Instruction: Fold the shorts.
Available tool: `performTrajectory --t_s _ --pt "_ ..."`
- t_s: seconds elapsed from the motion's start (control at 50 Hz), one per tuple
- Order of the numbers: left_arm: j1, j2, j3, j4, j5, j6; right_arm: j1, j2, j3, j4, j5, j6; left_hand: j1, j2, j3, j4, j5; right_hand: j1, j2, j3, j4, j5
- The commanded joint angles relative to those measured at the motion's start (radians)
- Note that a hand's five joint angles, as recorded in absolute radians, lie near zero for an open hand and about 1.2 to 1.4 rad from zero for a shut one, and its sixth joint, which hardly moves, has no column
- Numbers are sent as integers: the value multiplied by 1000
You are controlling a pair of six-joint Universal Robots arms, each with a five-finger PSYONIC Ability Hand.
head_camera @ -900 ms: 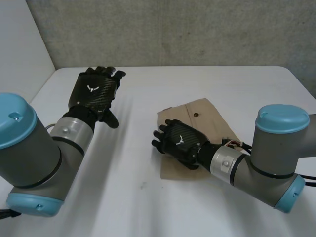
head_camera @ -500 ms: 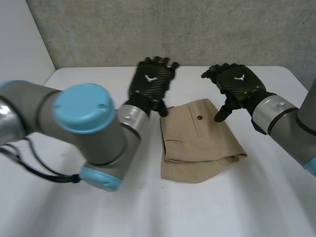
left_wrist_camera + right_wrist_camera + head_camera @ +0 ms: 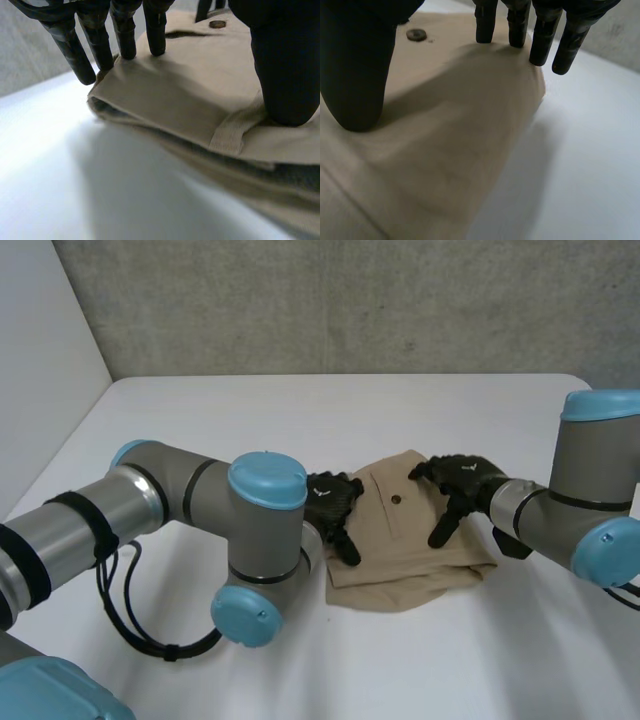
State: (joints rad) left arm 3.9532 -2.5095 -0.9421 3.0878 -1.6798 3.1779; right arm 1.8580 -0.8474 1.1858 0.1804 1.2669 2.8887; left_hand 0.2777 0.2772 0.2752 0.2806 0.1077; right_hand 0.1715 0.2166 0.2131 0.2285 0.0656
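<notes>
The tan shorts (image 3: 400, 545) lie folded in a small stack at the middle of the white table (image 3: 250, 410), a dark button (image 3: 397, 499) facing up. My left hand (image 3: 333, 502) rests on the stack's left edge. In the left wrist view its straight fingers (image 3: 124, 35) touch the cloth's edge and its thumb (image 3: 285, 65) presses beside a belt loop (image 3: 232, 134). My right hand (image 3: 462, 478) lies on the right side of the shorts (image 3: 460, 130). Its fingers (image 3: 517, 25) are straight at the cloth's edge, and its thumb (image 3: 355, 70) presses down near the button (image 3: 416, 34).
The left arm's elbow (image 3: 262, 540) bends across the table just left of the shorts. The right arm (image 3: 590, 510) comes in from the right edge. A grey wall (image 3: 330, 300) stands behind the table's far edge.
Half a second ago both hands hovered above the far end of the shorts. They have come down and now lie on the cloth, one at each side.
</notes>
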Motion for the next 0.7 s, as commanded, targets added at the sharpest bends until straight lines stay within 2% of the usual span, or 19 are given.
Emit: performTrajectory --t_s 0.02,0.32,0.4,0.46,0.54,0.56,0.62,0.64,0.7 --pt "-2 46 -32 -43 -24 22 0 13 -3 30 43 -66 41 42 44 39 37 3 -42 -39 -54 -66" --pt "-14 67 -35 -72 -20 129 1 -41 21 27 60 -120 -5 -5 -3 -8 -10 3 -42 -39 -54 -66" --pt "-14 147 -37 -70 -21 126 0 -156 24 -10 58 -100 -23 -23 -21 -26 -28 3 -42 -39 -54 -66" --pt "-8 263 -55 -67 -21 119 1 -258 40 -88 75 -60 -49 -49 -47 -52 -54 3 -42 -39 -54 -66" --pt "1 400 -92 -52 -26 112 -2 -372 87 -197 175 55 -73 -72 -71 -76 -78 3 -42 -39 -54 -66" --pt "21 466 -115 -41 -31 108 0 -419 113 -241 228 98 -76 -75 -73 -79 -80 3 -42 -39 -54 -66" --pt "81 566 -165 -23 -40 99 1 -505 149 -301 299 141 -76 -75 -73 -79 -80 3 -42 -39 -54 -66" --pt "124 628 -199 -15 -50 85 3 -563 168 -321 328 147 -76 -75 -73 -79 -80 3 -42 -39 -54 -66" --pt "175 710 -233 -17 -66 59 4 -624 189 -315 351 139 -67 -67 -65 -70 -72 3 -42 -39 -54 -66"
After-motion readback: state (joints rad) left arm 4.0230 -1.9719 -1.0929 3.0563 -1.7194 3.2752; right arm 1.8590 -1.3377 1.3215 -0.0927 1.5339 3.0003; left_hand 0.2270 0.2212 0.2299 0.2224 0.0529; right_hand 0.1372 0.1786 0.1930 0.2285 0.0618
